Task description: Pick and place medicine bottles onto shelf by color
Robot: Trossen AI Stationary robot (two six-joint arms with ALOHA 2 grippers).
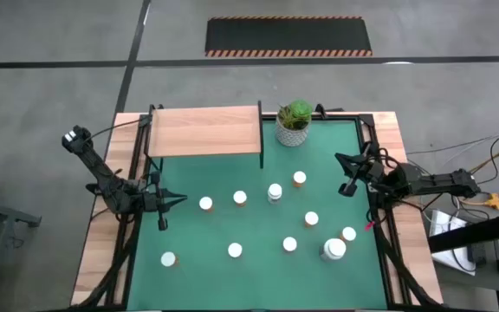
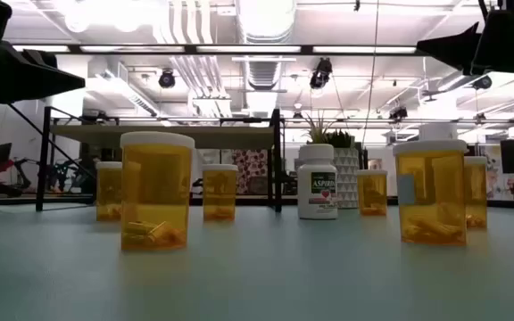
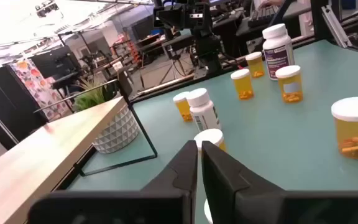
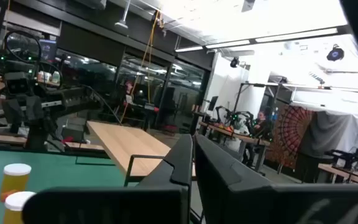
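Several white-capped medicine bottles stand upright on the green mat [image 1: 189, 234], among them orange ones [image 1: 206, 204] [image 1: 239, 198] [image 1: 311, 219], a white one [image 1: 275, 192] labelled aspirin [image 2: 318, 183], and a larger one [image 1: 334, 250] at the near right. The wooden shelf [image 1: 206, 130] stands on black posts at the far left with nothing on it. My left gripper [image 1: 180, 198] hovers shut at the mat's left side, pointing toward the nearest orange bottle [image 3: 211, 138]. My right gripper [image 1: 340, 159] hovers shut at the mat's right side, holding nothing.
A green plant in a white pot [image 1: 294, 121] stands beside the shelf's right end. More orange bottles stand at the near edge [image 1: 169, 258] [image 1: 235, 250] [image 1: 290, 244]. Cables and equipment lie off the table's right side [image 1: 466, 208].
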